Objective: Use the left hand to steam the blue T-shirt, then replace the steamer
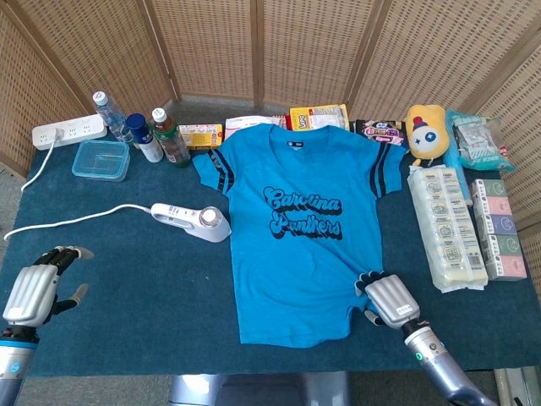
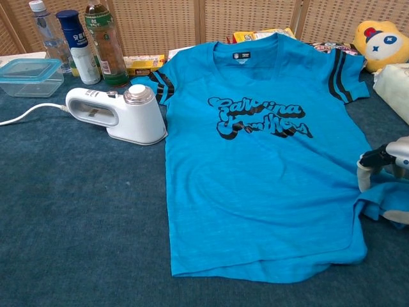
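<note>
Steamer (image 2: 118,114) sits on the counter (image 1: 152,279) just left of the blue T-shirt (image 1: 297,228), and we judge it rigid, fairly light and best gripped by its handle, while our left hand (image 1: 34,288) hovers spread and empty and our right hand (image 1: 389,300) presses the soft hem.

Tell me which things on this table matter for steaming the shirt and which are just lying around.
For the job: blue T-shirt, steamer, power strip, left hand, and the right hand resting on the shirt's lower corner.

Lying about: bottles, plastic box, yellow plush toy, snack packs, tissue packs.
</note>
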